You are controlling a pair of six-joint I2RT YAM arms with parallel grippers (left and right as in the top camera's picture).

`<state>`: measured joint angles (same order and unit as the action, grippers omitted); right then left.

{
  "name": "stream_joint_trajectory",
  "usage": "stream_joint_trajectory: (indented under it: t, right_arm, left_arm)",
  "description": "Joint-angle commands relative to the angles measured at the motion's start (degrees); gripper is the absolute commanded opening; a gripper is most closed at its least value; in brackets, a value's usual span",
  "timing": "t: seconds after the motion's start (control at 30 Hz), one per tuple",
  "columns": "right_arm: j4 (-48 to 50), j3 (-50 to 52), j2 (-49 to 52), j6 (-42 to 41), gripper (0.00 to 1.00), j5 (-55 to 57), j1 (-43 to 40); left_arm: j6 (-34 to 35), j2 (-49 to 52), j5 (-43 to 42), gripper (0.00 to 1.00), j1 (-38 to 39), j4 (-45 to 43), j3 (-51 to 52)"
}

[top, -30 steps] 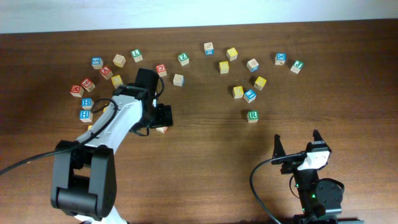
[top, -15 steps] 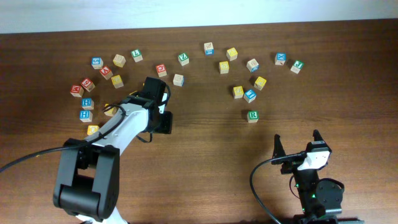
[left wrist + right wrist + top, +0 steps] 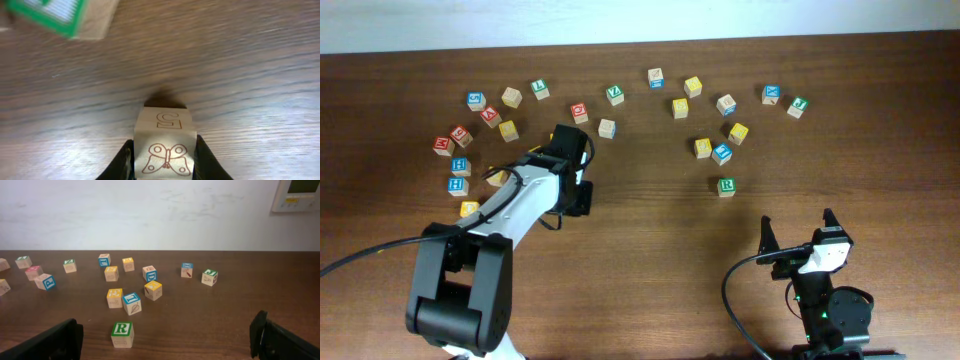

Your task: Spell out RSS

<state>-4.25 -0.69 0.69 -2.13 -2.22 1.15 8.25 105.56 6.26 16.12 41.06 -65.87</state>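
Note:
My left gripper [image 3: 165, 167] is shut on a small wooden cube [image 3: 165, 142] resting on the table. Its near face shows a butterfly outline and the face behind it an outlined 5. Both fingers press on the cube's sides. From overhead the left gripper [image 3: 578, 196] covers that cube. The green R cube [image 3: 726, 186] stands alone right of centre, also seen just ahead of my right gripper as the R cube [image 3: 122, 334]. My right gripper [image 3: 167, 342] is wide open and empty near the table's front edge [image 3: 798, 232]. Yellow-faced cubes [image 3: 738, 132] lie among the scattered ones; their letters are too small to read.
Lettered cubes in several colours are scattered across the far half of the table, in a left cluster [image 3: 459, 165] and a right cluster [image 3: 722, 153]. A green-bordered cube [image 3: 55, 15] lies just beyond the left gripper. The table's far edge [image 3: 640, 42] meets a white wall.
The left gripper's jaws closed from wide open onto the cube, and the wrist settled over it, hiding it from overhead. The right arm has not moved.

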Motion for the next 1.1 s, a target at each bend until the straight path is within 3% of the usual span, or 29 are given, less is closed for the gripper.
stream_joint_trajectory:
  t: [0.0, 0.13, 0.23, 0.5, 0.83, 0.87, 0.93, 1.07]
  right_arm:
    - [-0.2, 0.4, -0.3, 0.2, 0.98, 0.3, -0.4]
    - [-0.2, 0.4, -0.3, 0.2, 0.98, 0.3, -0.4]
    - [-0.2, 0.4, -0.3, 0.2, 0.98, 0.3, -0.4]
    - [-0.2, 0.4, -0.3, 0.2, 0.98, 0.3, -0.4]
    - [-0.2, 0.4, -0.3, 0.2, 0.98, 0.3, -0.4]
    - [-0.2, 0.4, -0.3, 0.2, 0.98, 0.3, -0.4]
    - [-0.2, 0.4, -0.3, 0.2, 0.98, 0.3, -0.4]
    - [-0.2, 0.4, -0.3, 0.2, 0.98, 0.3, -0.4]
  left_arm:
    - [1.9, 0.5, 11.7, 0.18, -0.1, 1.3, -2.5]
    - [7.4, 0.5, 24.8, 0.15, -0.1, 2.1, -2.1]
    - [9.7, 0.6, 29.3, 0.10, -0.1, 2.5, -0.6]
    - [11.5, 4.1, 35.8, 0.10, 1.2, 2.7, 3.0]
    - [11.5, 7.9, 33.3, 0.17, 5.4, 3.0, 2.6]
    - [11.5, 7.9, 33.4, 0.19, 6.3, 3.2, 2.3]
    - [11.5, 7.9, 32.3, 0.32, 8.3, 3.8, 1.3]
    - [11.5, 7.9, 26.5, 0.35, 9.2, 4.1, -1.1]
